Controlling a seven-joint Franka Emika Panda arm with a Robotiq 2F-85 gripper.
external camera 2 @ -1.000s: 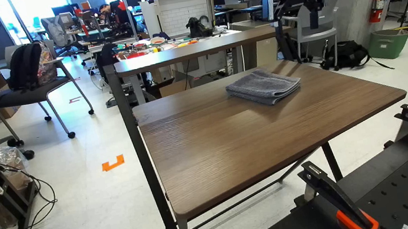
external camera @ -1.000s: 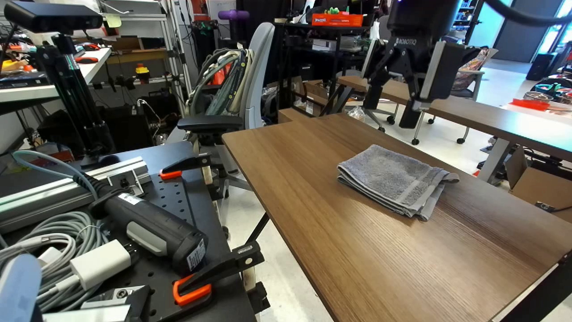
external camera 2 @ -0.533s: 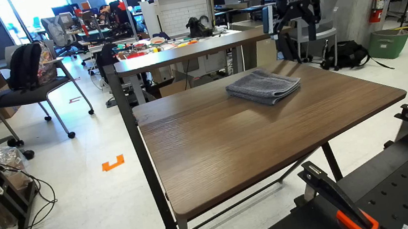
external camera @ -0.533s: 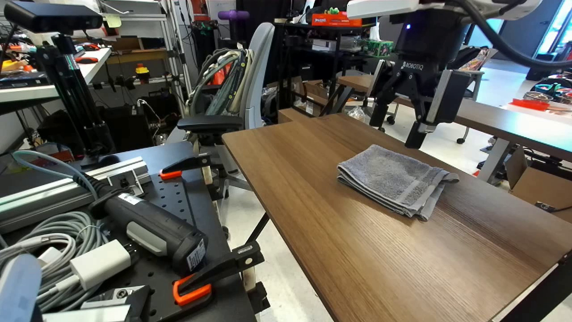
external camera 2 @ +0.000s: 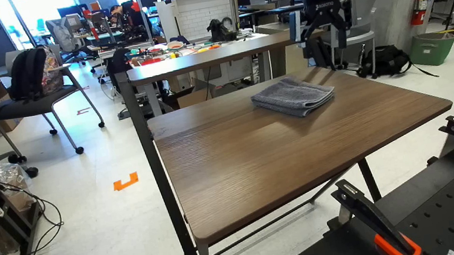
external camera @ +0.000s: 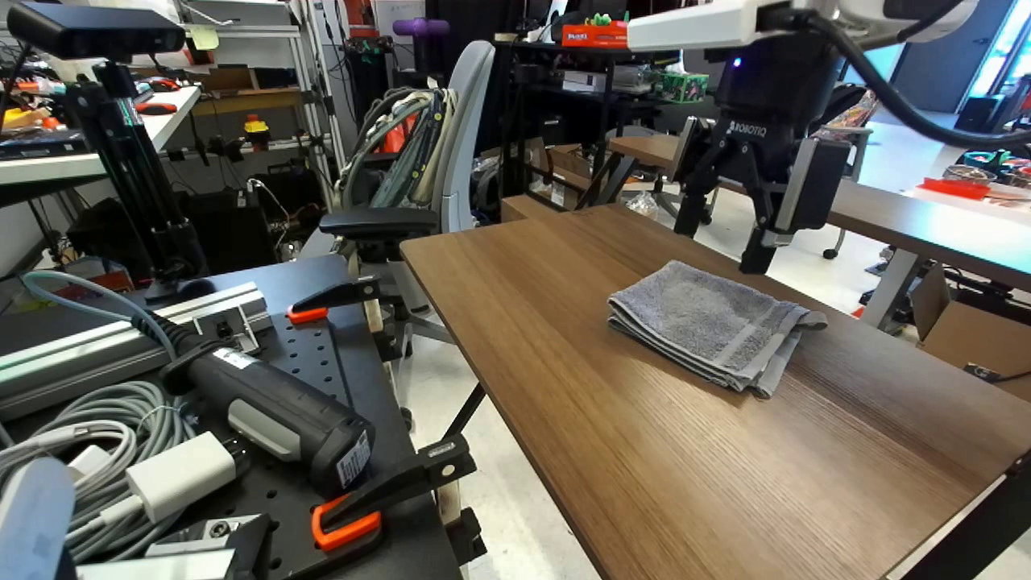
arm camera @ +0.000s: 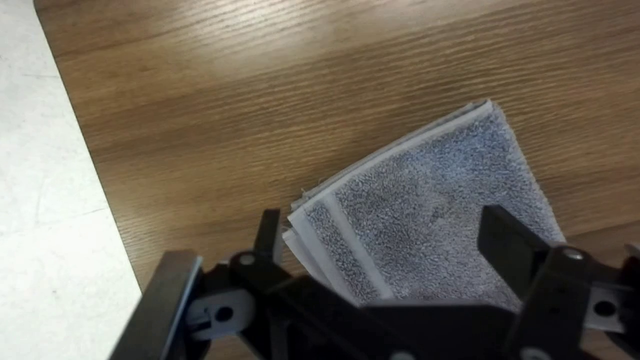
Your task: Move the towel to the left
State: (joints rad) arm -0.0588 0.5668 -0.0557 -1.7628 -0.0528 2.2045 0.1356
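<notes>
So our towel (external camera: 709,322) is lying flat on the counter (external camera: 580,435), nearer the far long edge than the near one in both exterior views, folded into a stack with a lower layer peeking out at the striped end. Folded like that, it probably gives a thick edge to grab rather than one thin sheet. The pincer (external camera: 722,242) hangs above, apart from it, pointing down, jaws spread wide with nothing held. In the wrist view one jaw shows just outside the striped end and the other over the plush part, so our guess is it'll squeeze that end in. Going in wide makes sense to us, but the tips might skate over the top or catch only the upper layers. It likely needs to drop lower first. Whose left is meant, we can't tell. Oh, and those clamps (external camera: 395,487) straddling the edge of the black perforated board (external camera: 310,354)? Presumably there to stop it sliding.
</notes>
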